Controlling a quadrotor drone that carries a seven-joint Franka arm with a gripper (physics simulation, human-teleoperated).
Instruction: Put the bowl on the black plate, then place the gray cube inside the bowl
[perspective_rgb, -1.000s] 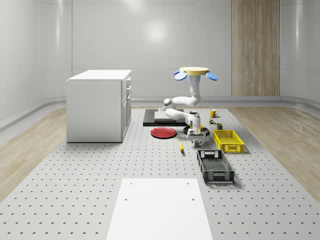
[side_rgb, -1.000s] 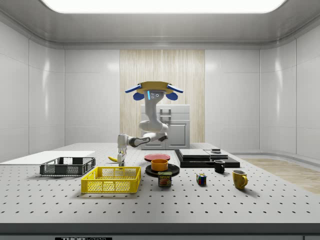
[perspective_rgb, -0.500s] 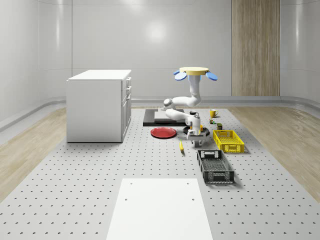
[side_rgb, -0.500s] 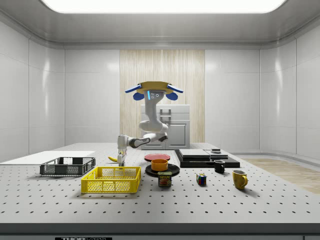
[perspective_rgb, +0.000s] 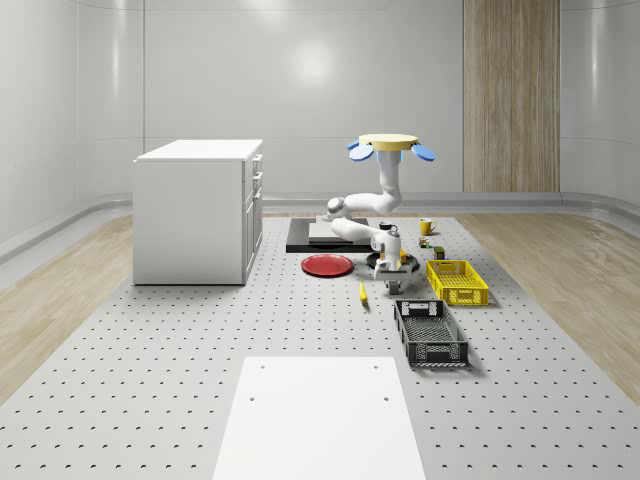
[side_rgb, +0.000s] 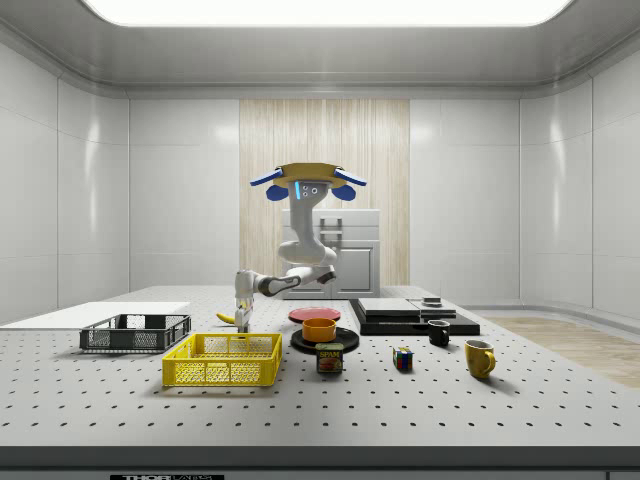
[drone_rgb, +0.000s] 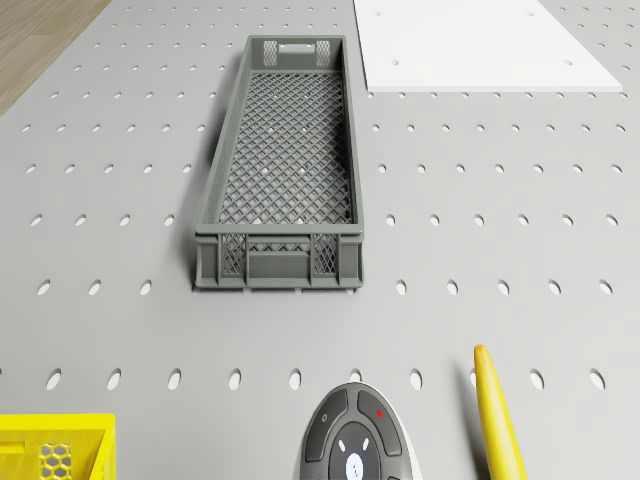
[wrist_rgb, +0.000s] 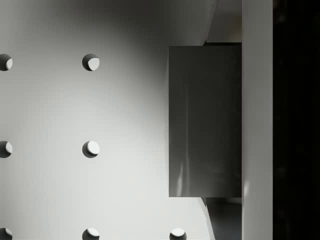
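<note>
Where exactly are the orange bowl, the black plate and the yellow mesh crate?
Orange bowl (side_rgb: 319, 329): side view, on its outer wall.
Round black plate (side_rgb: 346, 340): side view, on its bare rim right of the bowl.
Yellow mesh crate (side_rgb: 222, 372): side view, on its near wall.

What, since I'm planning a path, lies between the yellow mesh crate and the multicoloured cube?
A small labelled tin can, seen in the side view.

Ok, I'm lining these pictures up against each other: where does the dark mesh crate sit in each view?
Whole-scene view: the dark mesh crate lies right of centre, nearer the camera than the yellow basket.
Side view: at the side view's left, beyond the yellow basket.
Drone view: lengthwise on the perforated table, between the yellow basket's corner and the white panel.
Shared landmark: the yellow basket, next to the crate in all three.
</note>
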